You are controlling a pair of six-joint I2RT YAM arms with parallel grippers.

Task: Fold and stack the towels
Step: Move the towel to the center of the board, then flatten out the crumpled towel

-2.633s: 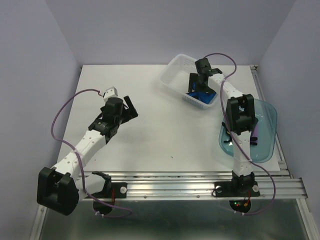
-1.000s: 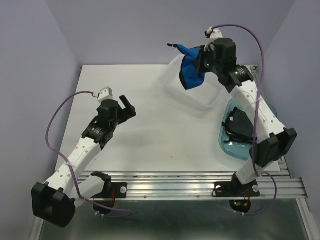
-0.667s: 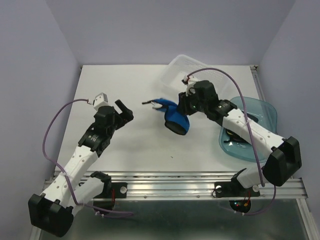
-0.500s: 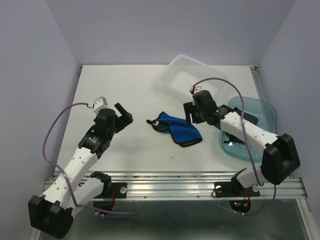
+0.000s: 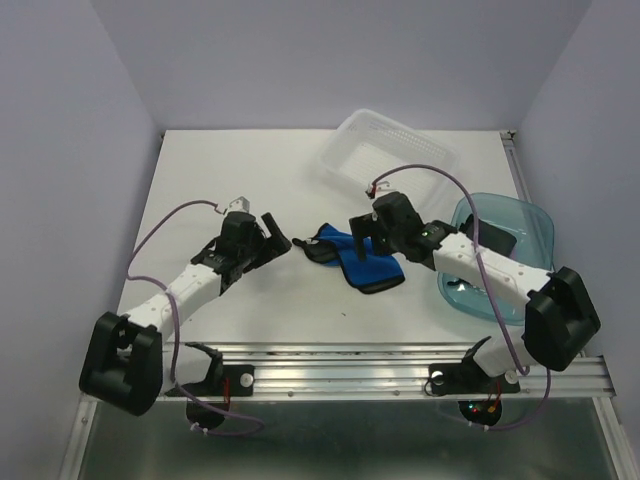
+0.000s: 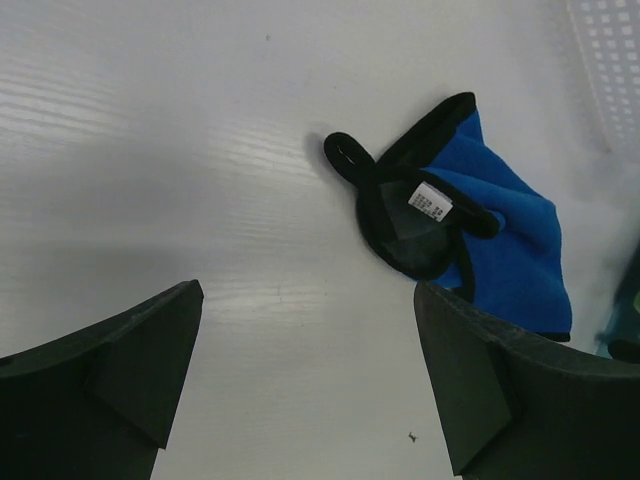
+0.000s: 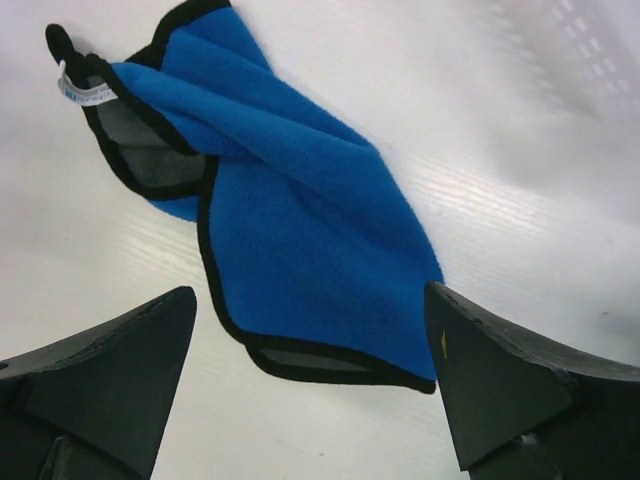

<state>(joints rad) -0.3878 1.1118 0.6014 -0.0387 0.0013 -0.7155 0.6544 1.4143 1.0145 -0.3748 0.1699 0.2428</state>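
Now both my jaws stand wide, holding nothing: left gripper point(image 5: 272, 238) just left of the crumpled blue towel point(image 5: 365, 265) on the table point(image 5: 250, 160), right gripper point(image 5: 360, 233) over its far edge, not touching it.

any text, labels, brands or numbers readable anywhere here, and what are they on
On the white tag at the dark edge of the blue towel: some dark print, too small and blurred to read.
On the basket and the tray: no words, numbers or signs visible.
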